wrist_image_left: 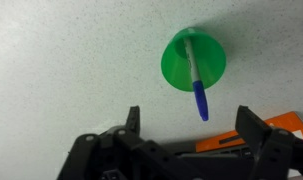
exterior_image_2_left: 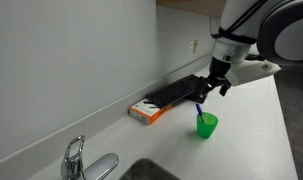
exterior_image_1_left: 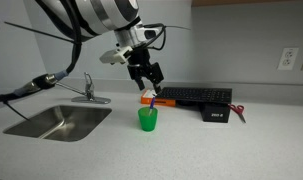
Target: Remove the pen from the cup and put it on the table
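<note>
Green plastic cup [wrist_image_left: 194, 62] on the table [wrist_image_left: 71, 60], pen [wrist_image_left: 197, 88] standing inside.
Hovering just above the cup with fingers [wrist_image_left: 132, 122] spread wide and empty; pen's long axis tilted off upright, free end rising toward the gap between them.

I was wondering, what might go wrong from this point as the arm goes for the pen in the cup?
1. The pen leans in the green cup. If the open gripper closes off-centre, it may push the pen aside and tip the cup, which looks light.
2. Pulling the slanted pen straight up could drag the cup along.
3. The orange flat box lies close behind the cup, and a finger might knock it.
</note>
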Tool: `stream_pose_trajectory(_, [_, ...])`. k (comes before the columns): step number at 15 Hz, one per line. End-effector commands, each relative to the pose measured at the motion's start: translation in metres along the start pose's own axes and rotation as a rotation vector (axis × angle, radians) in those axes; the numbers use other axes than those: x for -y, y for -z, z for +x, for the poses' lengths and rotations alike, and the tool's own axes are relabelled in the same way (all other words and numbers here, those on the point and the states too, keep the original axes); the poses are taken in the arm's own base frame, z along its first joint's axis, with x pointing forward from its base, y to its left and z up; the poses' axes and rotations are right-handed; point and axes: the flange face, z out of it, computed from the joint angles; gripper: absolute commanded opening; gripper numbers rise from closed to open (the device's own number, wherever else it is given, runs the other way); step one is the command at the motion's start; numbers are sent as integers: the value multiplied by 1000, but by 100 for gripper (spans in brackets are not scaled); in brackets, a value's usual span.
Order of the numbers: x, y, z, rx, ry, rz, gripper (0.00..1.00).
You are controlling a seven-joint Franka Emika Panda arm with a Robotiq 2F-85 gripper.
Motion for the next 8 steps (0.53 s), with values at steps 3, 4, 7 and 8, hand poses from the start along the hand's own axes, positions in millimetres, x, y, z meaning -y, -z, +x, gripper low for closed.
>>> stream_pose_trajectory(3, [13,-35,5,-23,-38,-51,100])
stream_pose_trajectory(4, [14,-40,4,-26,-40,-58,100])
stream_pose_trajectory(7, [20,-52,8,-53,-52,-58,100])
stream_pose_trajectory(8, [22,-56,10,-61,-54,-54,100])
